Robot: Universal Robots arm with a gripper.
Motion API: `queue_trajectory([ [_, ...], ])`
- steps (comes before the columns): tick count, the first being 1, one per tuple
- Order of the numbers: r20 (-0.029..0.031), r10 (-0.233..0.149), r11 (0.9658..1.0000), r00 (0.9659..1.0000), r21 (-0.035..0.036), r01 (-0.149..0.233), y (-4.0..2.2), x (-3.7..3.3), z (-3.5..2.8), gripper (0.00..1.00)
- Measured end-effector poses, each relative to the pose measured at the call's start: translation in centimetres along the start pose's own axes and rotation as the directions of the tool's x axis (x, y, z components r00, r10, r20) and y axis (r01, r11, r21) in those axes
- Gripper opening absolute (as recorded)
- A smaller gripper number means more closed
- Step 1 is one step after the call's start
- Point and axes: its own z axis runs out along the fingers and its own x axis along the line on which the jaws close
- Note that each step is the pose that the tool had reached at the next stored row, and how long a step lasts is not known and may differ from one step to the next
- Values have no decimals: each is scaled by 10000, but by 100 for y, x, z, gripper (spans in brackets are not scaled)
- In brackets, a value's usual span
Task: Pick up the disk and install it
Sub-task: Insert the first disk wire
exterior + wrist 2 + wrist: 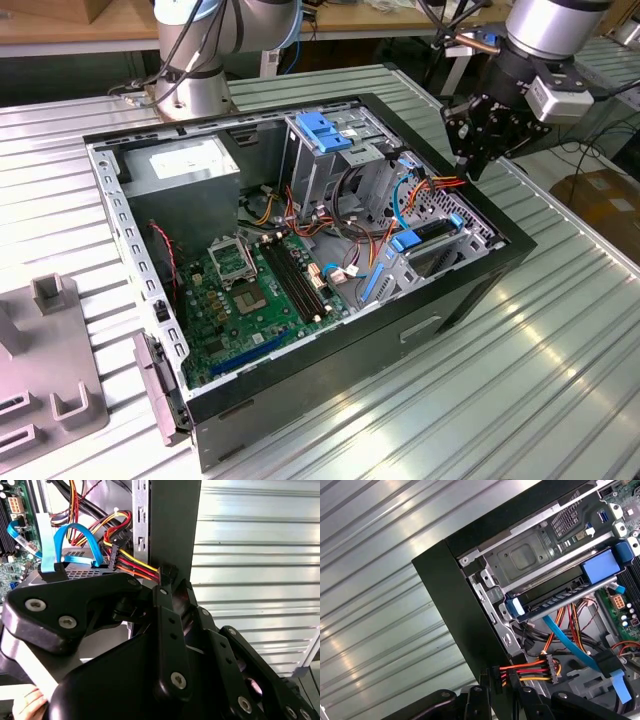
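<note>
gripper (470, 165): over case (300, 400) edge, empty; part open.
disk (555, 598): in bay (520, 560); seating likely needs a square push, avoiding cables (530, 670).

You see an open computer case (400, 330) on the ribbed desk (540, 400), a green motherboard (250, 300) inside, and a grey fixture (60, 400) beside it.

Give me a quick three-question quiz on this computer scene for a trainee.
1. True or false: the gripper holds the disk.
2. In the exterior view, the gripper is above which side of the case? A: that view's left; B: that view's right; C: the middle.
3. What colour is the disk's rail?
Key: 1 false; 2 B; 3 blue.
</note>
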Motion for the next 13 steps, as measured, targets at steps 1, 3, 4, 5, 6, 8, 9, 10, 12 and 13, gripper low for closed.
queue_trajectory([
  [1, 0, -25, 10000, 10000, 1, 25, 1, 0, 4, 27],
  [3, 8, -177, 9998, 9998, 12, 177, 2, 0, 11, 27],
  [4, 19, -343, 9994, 9994, 29, 343, 2, -1, 17, 27],
  [5, 31, -548, 9985, 9985, 49, 548, 3, -2, 23, 27],
  [6, 38, -677, 9977, 9977, 62, 677, 3, -2, 28, 27],
  [8, 35, -750, 9972, 9972, 68, 750, 3, -3, 34, 27],
  [9, 34, -752, 9971, 9972, 68, 752, 3, -3, 36, 27],
  [10, 33, -752, 9971, 9972, 66, 752, 3, -3, 36, 26],
  [12, 33, -752, 9971, 9972, 67, 752, 4, -3, 37, 16],
  [13, 33, -753, 9971, 9972, 65, 752, 3, -3, 36, 16],
])
